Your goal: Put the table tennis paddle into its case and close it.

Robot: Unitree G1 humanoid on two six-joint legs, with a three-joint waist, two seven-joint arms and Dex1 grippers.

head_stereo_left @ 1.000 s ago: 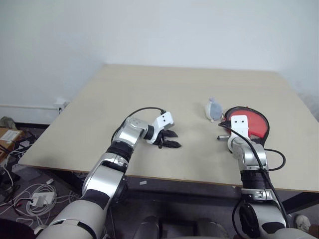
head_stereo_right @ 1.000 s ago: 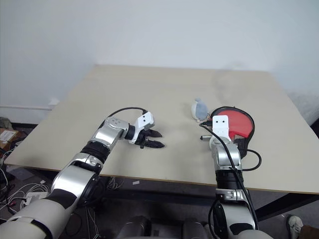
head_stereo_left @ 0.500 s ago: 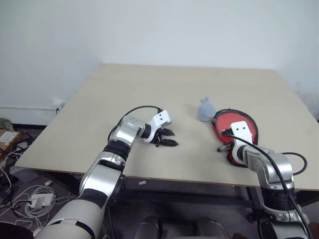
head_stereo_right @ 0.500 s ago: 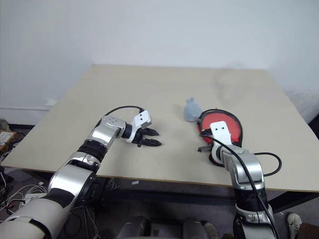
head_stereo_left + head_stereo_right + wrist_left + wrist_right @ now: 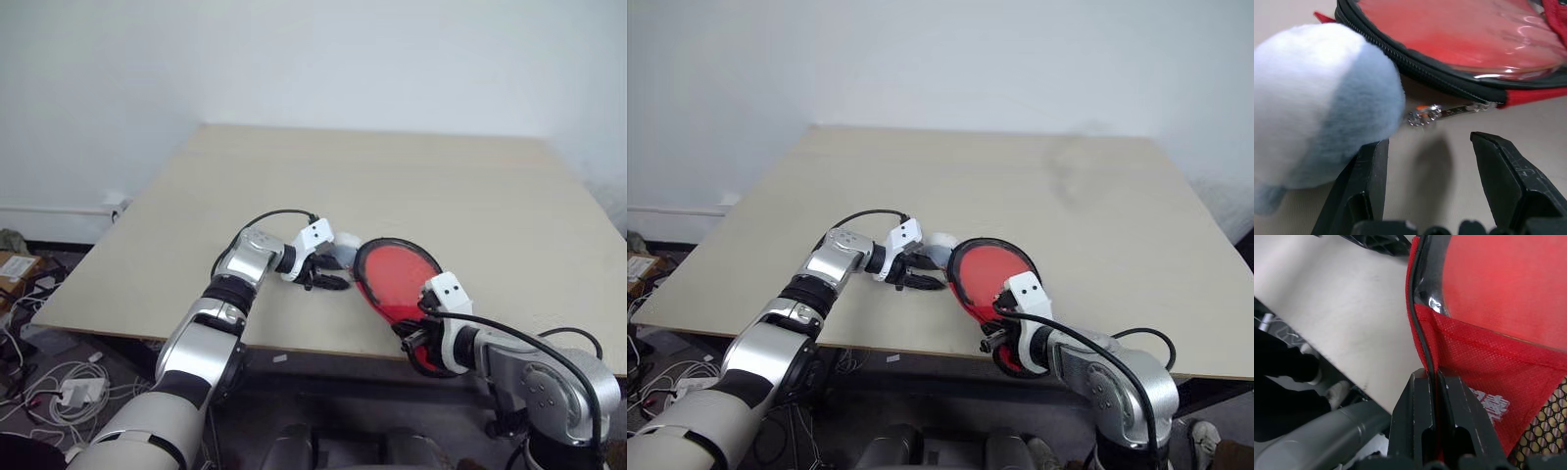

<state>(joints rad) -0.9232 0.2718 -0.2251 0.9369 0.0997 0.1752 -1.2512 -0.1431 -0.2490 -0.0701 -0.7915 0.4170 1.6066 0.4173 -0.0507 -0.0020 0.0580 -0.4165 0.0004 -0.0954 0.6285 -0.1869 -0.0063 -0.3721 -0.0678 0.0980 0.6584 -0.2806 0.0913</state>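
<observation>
Nearest the robot, the right pincer is clamped shut on the edge of the paddle-shaped soft red fabric case with black zip edging, pinching the fabric at its narrow end, beside the black mesh panel and the small white logo. Over the last second this arm has dragged the case from the right-hand part of the pale beige counter back toward the near edge and across toward the middle, so the narrow end now overhangs the counter's front lip. The flat table tennis paddle with round red rubber face appears to lie inside; its handle cannot be made out.

A little farther in, the left pincer has kept its place, its black fingers standing partly apart with nothing between them. The drag has carried the small grey-white fluffy lump along, and it now presses against one finger. The silver zip pull hangs above the counter just ahead of the open fingers.

As I judge it, the case has been brought within the left arm's reach so that it can take the pull and run the zip closed, though the lump may get in the way.
</observation>
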